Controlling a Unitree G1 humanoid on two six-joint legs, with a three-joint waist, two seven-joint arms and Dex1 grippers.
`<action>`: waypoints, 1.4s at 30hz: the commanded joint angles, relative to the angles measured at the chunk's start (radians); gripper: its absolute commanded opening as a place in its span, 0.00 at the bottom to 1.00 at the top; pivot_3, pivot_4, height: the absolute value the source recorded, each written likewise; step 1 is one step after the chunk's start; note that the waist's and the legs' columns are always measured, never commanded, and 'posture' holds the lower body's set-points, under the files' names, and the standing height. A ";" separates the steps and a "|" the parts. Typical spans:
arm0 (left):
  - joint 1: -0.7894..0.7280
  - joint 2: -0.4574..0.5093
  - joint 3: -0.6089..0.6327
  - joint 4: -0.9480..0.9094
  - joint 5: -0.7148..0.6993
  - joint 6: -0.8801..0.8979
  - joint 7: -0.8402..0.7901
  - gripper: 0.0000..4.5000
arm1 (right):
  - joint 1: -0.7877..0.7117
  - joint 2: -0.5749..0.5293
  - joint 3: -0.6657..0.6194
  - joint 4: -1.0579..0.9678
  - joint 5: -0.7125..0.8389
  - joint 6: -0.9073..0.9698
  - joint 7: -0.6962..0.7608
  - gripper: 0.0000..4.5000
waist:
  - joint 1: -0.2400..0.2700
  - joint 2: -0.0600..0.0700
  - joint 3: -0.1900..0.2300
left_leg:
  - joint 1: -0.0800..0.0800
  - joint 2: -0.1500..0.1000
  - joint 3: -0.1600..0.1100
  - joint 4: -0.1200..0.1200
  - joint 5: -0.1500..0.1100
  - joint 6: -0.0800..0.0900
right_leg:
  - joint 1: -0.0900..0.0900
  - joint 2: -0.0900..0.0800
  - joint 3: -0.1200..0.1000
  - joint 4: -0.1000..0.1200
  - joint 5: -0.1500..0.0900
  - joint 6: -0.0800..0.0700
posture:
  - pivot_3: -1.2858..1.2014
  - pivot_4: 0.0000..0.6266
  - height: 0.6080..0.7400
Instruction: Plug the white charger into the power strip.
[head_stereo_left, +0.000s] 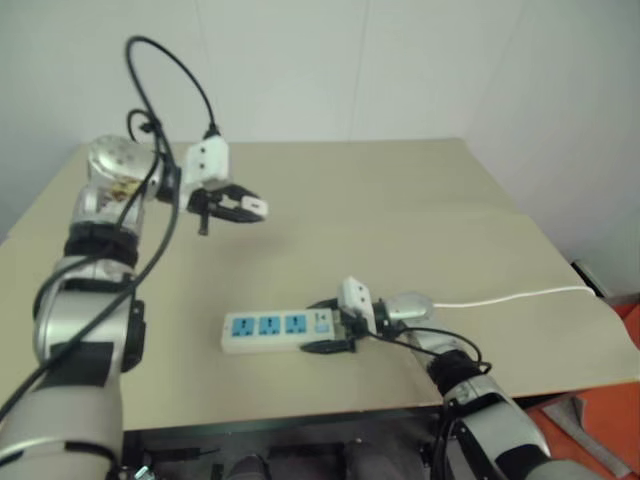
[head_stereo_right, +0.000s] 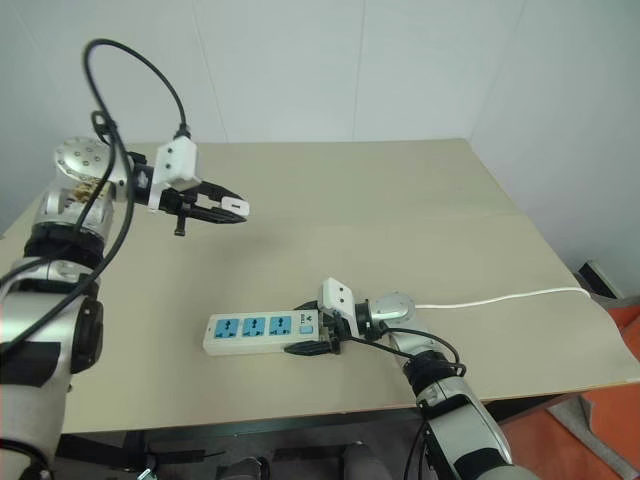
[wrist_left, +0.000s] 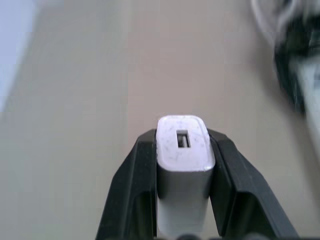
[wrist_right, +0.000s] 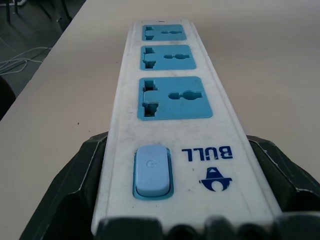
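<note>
the left gripper (head_stereo_right: 222, 211) is clamped tight on the white charger (wrist_left: 183, 150), one black finger on each long side, and hangs in the air up and to the left of the power strip (head_stereo_right: 262, 331), well apart from it. in the left wrist view the charger's usb end faces up toward the camera; its prongs can't be seen. the right gripper (head_stereo_right: 312, 335) is closed around the switch end of the power strip, a finger on either long edge, pinning the strip flat on the table (head_stereo_right: 420, 210). the strip's three blue sockets run away from that gripper toward the left, all free, and its thin white cord (head_stereo_right: 500, 297) trails off to the right of the strip.

the step in hand looks like carrying the charger over to a socket — nothing is plugged in yet. to do it well, the wrist probably needs to turn so the prong side faces straight down at a socket face, then line up over the strip before lowering. come down square, not tilted, or the prongs may skate off the blue face. the right gripper should hold firm so the strip doesn't slide or tip under the push — the socket farthest from its fingers gives most room.
</note>
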 joint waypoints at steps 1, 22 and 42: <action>0.131 -0.008 0.104 -0.349 -0.189 0.218 0.097 0.23 | -0.016 0.014 0.005 0.036 -0.015 -0.030 0.007 0.76 | -0.002 0.000 0.000 | 0.001 0.000 0.000 0.000 0.000 0.000 | 0.000 0.000 0.001 0.000 0.000 0.000 | 0.52 0.24 1.00; 0.623 -0.068 0.087 -0.731 -0.584 0.503 0.167 0.23 | -0.022 0.019 0.000 0.081 -0.037 -0.057 0.009 0.76 | -0.002 0.000 -0.001 | 0.007 0.000 0.000 0.002 0.000 0.000 | 0.005 0.002 0.001 0.003 0.000 0.000 | 0.52 0.24 1.00; 0.508 -0.145 -0.101 -0.356 -0.351 0.153 -0.041 0.23 | 0.000 0.002 0.001 0.030 -0.037 -0.029 0.009 0.76 | 0.005 0.000 -0.001 | 0.005 0.000 0.000 0.001 0.000 0.000 | 0.003 0.002 0.002 0.001 0.000 0.000 | 0.52 0.24 1.00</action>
